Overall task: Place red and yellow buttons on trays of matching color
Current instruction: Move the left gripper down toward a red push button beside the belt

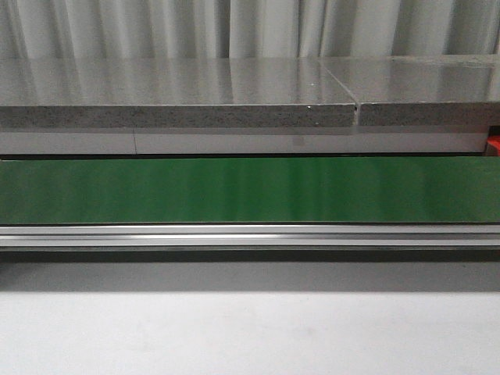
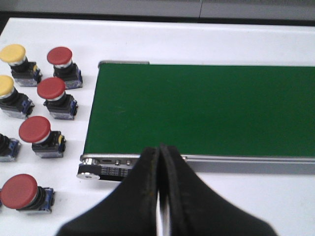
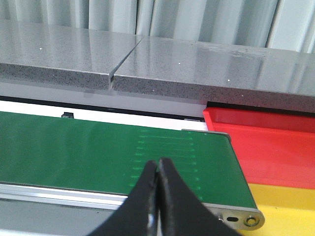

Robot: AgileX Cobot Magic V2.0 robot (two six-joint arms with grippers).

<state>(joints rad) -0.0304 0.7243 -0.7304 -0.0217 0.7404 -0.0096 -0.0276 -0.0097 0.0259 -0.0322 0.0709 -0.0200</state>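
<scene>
In the left wrist view several red buttons (image 2: 51, 88) and two yellow buttons (image 2: 13, 53) stand on black bases on the white table, beside the end of the green belt (image 2: 206, 113). My left gripper (image 2: 159, 150) is shut and empty, over the belt's near rail, apart from the buttons. In the right wrist view the red tray (image 3: 275, 147) and the yellow tray (image 3: 288, 206) lie side by side past the belt's other end. My right gripper (image 3: 158, 164) is shut with nothing in it, over the belt (image 3: 98, 152).
The green conveyor belt (image 1: 250, 190) runs across the front view with an aluminium rail (image 1: 250, 234) in front. A grey stone counter (image 1: 180, 98) and a curtain lie behind it. A sliver of the red tray (image 1: 494, 144) shows at the far right edge.
</scene>
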